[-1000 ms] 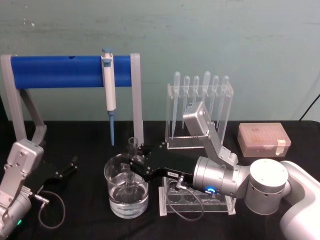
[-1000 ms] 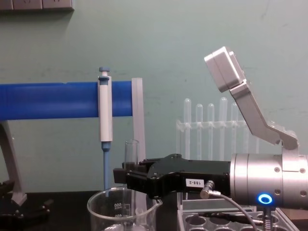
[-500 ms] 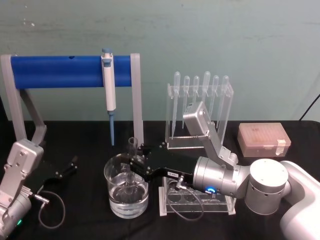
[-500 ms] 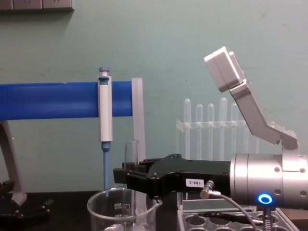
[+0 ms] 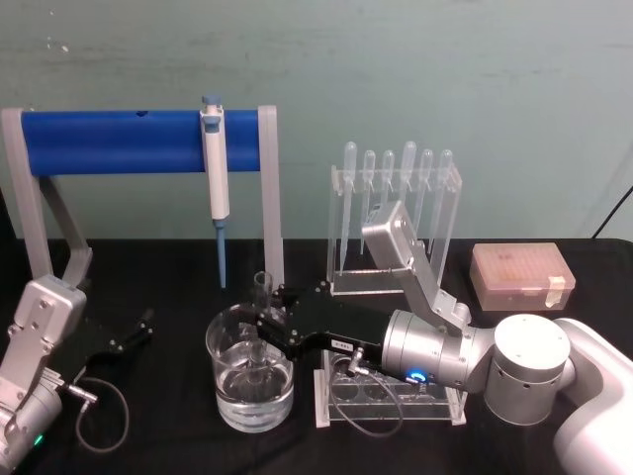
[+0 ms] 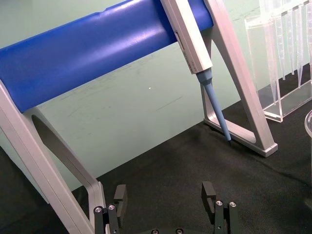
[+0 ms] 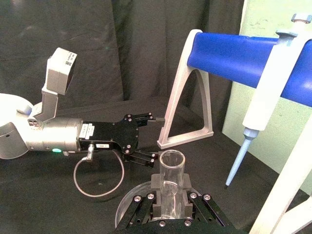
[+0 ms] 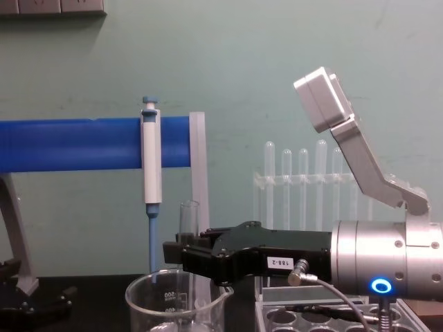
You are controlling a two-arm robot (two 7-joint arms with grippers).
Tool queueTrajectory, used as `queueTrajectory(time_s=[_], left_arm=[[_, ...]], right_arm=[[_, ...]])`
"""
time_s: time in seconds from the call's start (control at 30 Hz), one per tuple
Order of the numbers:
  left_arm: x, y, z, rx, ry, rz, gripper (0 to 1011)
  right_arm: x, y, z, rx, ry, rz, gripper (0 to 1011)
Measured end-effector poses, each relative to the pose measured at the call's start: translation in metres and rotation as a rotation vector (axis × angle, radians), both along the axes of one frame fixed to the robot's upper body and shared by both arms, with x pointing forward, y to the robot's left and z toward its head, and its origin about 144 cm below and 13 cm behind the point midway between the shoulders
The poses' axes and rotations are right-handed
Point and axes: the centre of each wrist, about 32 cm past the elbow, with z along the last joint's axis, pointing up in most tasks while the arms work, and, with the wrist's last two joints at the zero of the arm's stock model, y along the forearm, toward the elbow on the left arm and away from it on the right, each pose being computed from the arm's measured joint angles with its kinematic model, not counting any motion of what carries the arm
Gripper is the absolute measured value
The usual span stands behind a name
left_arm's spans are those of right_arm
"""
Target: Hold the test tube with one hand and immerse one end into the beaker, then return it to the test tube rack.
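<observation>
black cloth-covered table (image 5: 163,272) across the lower half of the head view, pale green wall (image 5: 445,69) behind. upper left: blue-barred stand (image 5: 119,142) with a white-and-blue pipettor (image 5: 214,168) hanging from it, tip pointing down. centre: clear acrylic pipette rack (image 5: 396,213) with bulb-topped pipettes standing in it; at its right, a pinkish tip box (image 5: 521,277). lower centre: beaker (image 5: 250,396) holding clear liquid, just left of the test tube rack (image 5: 391,401). reaching in from the lower right, right gripper (image 5: 269,322) over the beaker's mouth, jaws clenched on the test tube (image 5: 261,287). tube upright, open rim poking above the jaws, lower end down inside the beaker at the liquid. in the right wrist view, bottom centre, test tube (image 7: 170,180) pinched with one jaw on either side. in the chest view, same grasp at bottom centre, tube rim (image 8: 189,214) above the black jaws, beaker (image 8: 173,304) beneath. lower left of the head view: left gripper (image 5: 134,332) parked low over the cloth, jaws spread with nothing between, well apart from the beaker.
</observation>
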Motion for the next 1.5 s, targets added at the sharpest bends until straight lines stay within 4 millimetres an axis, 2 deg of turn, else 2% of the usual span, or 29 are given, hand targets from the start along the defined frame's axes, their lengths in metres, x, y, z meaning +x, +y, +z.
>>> queueTrajectory(time_s=[0.47,0.7,1.37,1.5], left_arm=[[0.000,0.000,0.000,0.000,0.000,0.000,1000],[0.000,0.000,0.000,0.000,0.000,0.000,1000],[0.000,0.000,0.000,0.000,0.000,0.000,1000],[0.000,0.000,0.000,0.000,0.000,0.000,1000]], right_arm=[[0.000,0.000,0.001,-0.003,0.005,-0.001,229],[0.000,0.001,0.009,-0.002,0.006,0.007,229],[-0.004,-0.005,0.060,0.012,-0.004,0.010,229],[-0.005,-0.008,0.076,0.021,-0.015,0.010,229]])
